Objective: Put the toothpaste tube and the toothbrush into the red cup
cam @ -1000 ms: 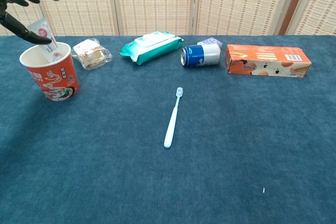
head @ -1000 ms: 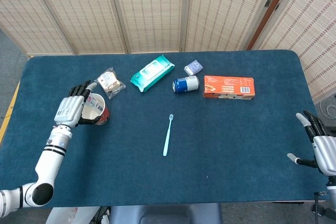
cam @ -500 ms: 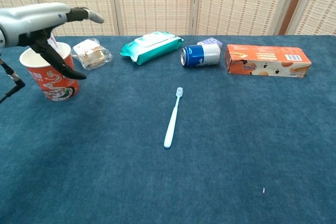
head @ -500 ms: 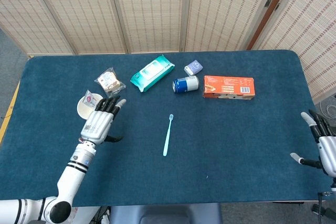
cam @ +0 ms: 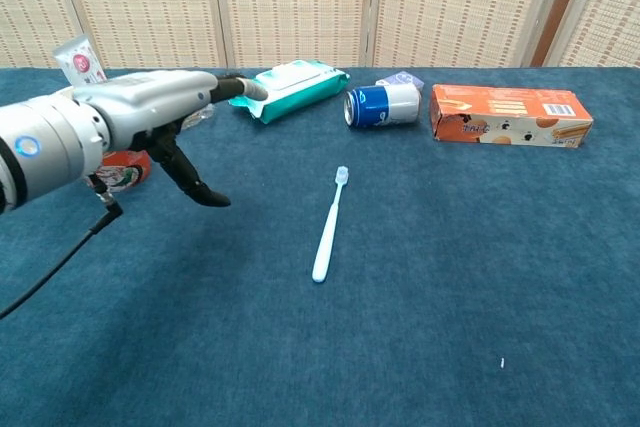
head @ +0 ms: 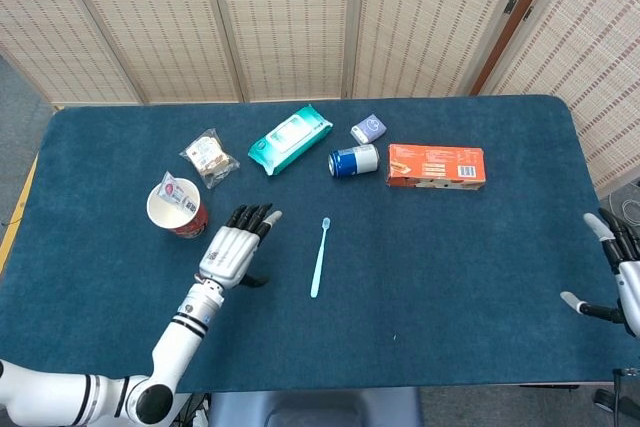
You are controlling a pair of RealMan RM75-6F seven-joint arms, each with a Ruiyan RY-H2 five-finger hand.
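Left hand (head: pixel 236 245) hangs over the blue table (head: pixel 480 247), fingers spread & holding nothing, palm down, between the red cup (head: pixel 178 209) and the toothbrush (head: pixel 319 257); it touches neither. Chest view shows the same hand (cam: pixel 165 107) large in the foreground w/ the thumb angled down toward the cloth, partly covering the cup (cam: pixel 122 169).

Red cup stands upright near the table's left side, w/ the toothpaste tube (head: pixel 177 190) already inside, leaning against the rim; its flat end sticks up above the cup in chest view (cam: pixel 80 59). Toothbrush lies flat on the cloth near table centre, head pointing toward the far edge, well apart from the cup; in chest view (cam: pixel 329 225) it sits just right of the left hand's thumb.

Right hand (head: pixel 622 272) shows only at the right edge of the head view, over the table edge, fingers apart & empty; chest view doesn't catch it.

Along the far part of the table, l. to r.: a clear snack packet (head: pixel 209 157), a teal wipes pack (head: pixel 289 139), a blue can (head: pixel 354 160) on its side, a small grey-blue item (head: pixel 368 128) just behind the can, and an orange box (head: pixel 436 166) lying flat beside the can. Woven screen panels (head: pixel 290 17) stand behind the table.
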